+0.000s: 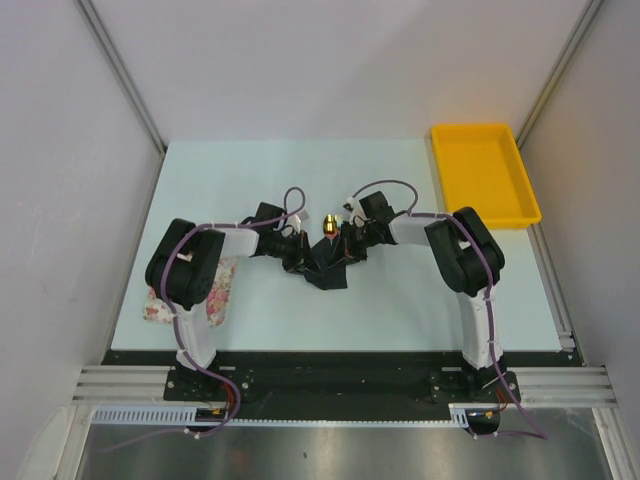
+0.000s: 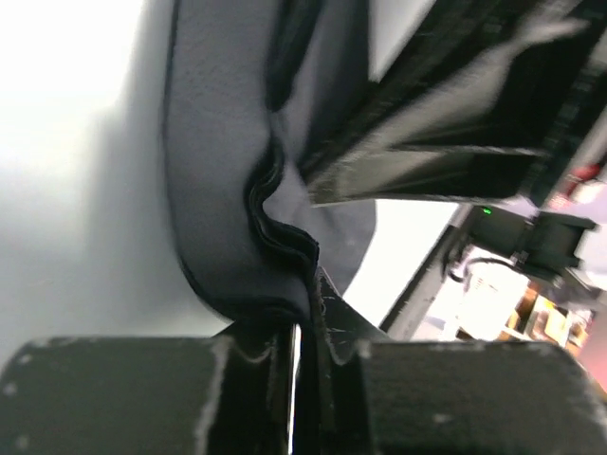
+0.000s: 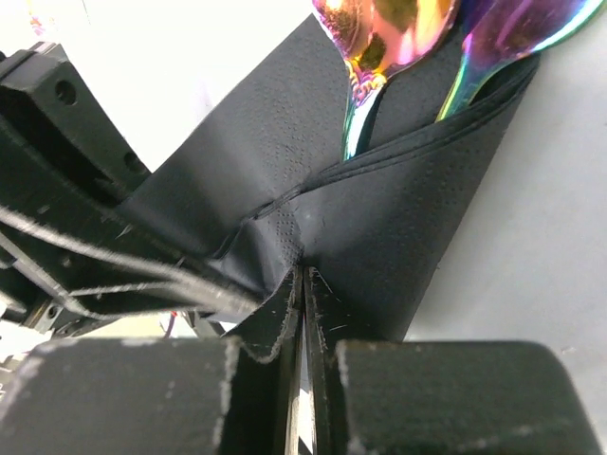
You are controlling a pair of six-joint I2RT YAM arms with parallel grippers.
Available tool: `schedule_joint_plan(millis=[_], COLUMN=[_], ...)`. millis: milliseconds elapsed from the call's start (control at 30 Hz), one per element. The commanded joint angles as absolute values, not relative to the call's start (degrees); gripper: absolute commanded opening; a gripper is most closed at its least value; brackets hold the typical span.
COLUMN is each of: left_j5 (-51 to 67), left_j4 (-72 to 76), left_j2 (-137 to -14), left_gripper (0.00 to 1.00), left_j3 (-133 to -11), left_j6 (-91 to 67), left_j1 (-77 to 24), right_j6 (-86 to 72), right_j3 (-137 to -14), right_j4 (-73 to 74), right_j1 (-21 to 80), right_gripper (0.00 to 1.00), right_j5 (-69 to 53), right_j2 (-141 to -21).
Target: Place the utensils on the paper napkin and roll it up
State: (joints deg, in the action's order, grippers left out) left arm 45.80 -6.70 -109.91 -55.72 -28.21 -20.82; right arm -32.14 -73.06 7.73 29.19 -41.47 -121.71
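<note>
The black paper napkin [image 1: 326, 268] lies crumpled at the table's middle, folded over the utensils. One shiny gold end [image 1: 329, 224] pokes out at its far side. In the right wrist view, two iridescent gold spoon ends [image 3: 379, 38] stick out of the napkin's fold [image 3: 398, 199]. My right gripper [image 3: 304, 284] is shut on a pinched ridge of that napkin. From the other side, my left gripper [image 2: 305, 327] pinches a layered fold of the napkin [image 2: 228, 190], with a thin slit of light beside it. Both grippers [image 1: 298, 252] [image 1: 350, 243] meet at the napkin.
A yellow tray [image 1: 485, 172] stands at the back right. A pink-and-white floral cloth mat [image 1: 218, 298] lies at the left, partly under my left arm. The pale table [image 1: 400, 300] is walled at the left and right.
</note>
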Motion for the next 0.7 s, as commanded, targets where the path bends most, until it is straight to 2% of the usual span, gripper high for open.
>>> schedule_joint_plan(millis=[0,267,667], left_j5=[53.0,54.8,45.1], left_j4=[-0.3,5.8,0.4], left_j2=[-106.4,-106.6,-113.2], left_gripper=[0.16,0.16,0.01], left_j3=[-55.3,-56.1,-58.8], left_j6=[-31.7,-36.3,-32.9], left_j1=[-21.2,-24.6,-27.2], right_j6=[-31.5,-32.3,-33.5], right_j3=[-72.7,-72.4,-72.2], right_j4=[8.7,7.9,7.0], right_j1=[29.5,29.5,29.5], right_gripper=[0.05,0.05,0.05], right_j5=[-36.2,-36.0,-37.0], right_j2=[-125.7,-126.0,-125.3])
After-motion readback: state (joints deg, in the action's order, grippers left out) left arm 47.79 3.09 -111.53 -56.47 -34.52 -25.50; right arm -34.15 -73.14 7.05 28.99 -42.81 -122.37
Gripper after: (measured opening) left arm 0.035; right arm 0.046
